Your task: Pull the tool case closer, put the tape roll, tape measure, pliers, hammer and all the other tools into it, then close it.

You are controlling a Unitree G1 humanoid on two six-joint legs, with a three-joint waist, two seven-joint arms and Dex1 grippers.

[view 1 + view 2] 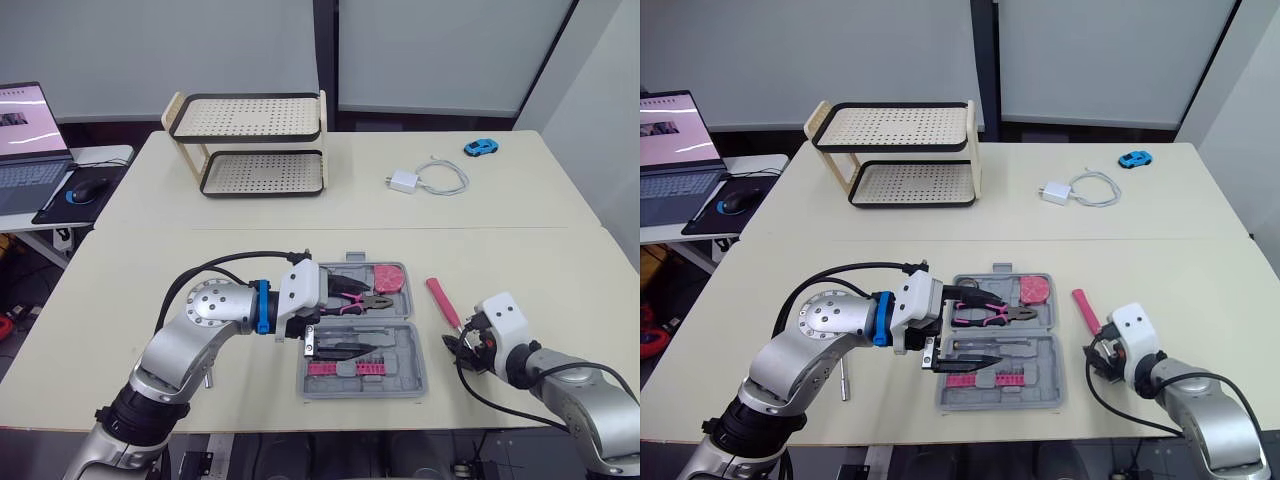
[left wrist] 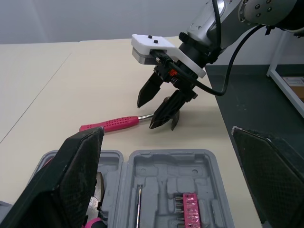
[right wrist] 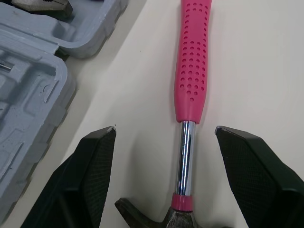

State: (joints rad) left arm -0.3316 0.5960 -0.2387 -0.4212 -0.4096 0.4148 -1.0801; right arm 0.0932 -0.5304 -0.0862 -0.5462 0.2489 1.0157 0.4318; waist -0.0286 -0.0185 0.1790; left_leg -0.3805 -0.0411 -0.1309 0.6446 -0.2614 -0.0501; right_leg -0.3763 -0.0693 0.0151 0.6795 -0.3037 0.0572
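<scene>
The left gripper (image 1: 335,318) hung over the open case (image 1: 408,350), its jaws spread wide and holding nothing. The pliers (image 1: 358,298) lay in one half of the case, close by one finger, with the tape roll (image 1: 390,276) beyond them in the same half. A strip of pink bits (image 1: 345,368) sat in the other half, near the other finger. The right gripper (image 3: 165,129) hung low beside the case, jaws spread astride the hammer (image 3: 192,61). The hammer's steel shaft lay between the fingers, touching neither, with its head nearest the wrist.

Pink-handled hammer (image 3: 191,80), grey tool case (image 1: 410,372)
</scene>
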